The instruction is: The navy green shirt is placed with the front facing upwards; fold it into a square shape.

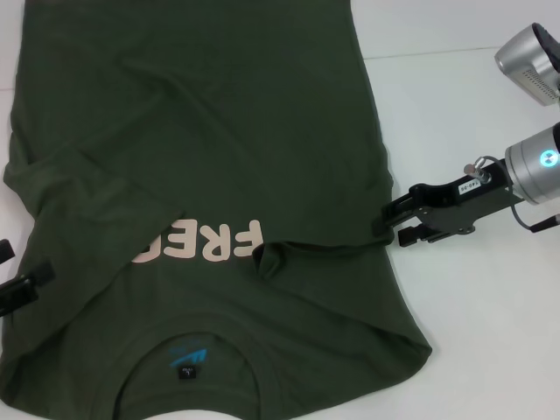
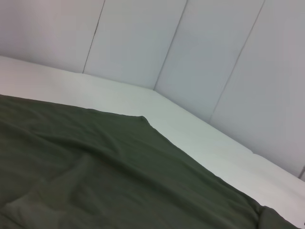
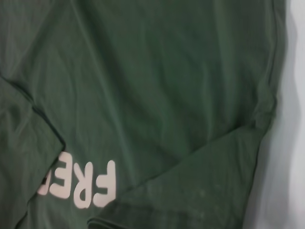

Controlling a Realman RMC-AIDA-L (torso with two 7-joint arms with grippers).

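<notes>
The navy green shirt (image 1: 219, 131) lies spread on the white surface (image 1: 455, 114), collar nearest the robot, pale "FREE" lettering (image 1: 197, 243) partly covered. Both sleeves are folded inward over the chest: the left sleeve (image 1: 87, 166) crosses the lettering, and the right sleeve (image 1: 324, 243) ends beside it. The right tool (image 1: 395, 213) sits at the shirt's right edge, fingers slightly parted, touching the fabric border. The left tool (image 1: 22, 284) rests at the shirt's left edge; it is fully open.

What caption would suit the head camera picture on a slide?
Both sleeves of the navy green shirt folded inward, right gripper at its edge, left gripper at the opposite side.
</notes>
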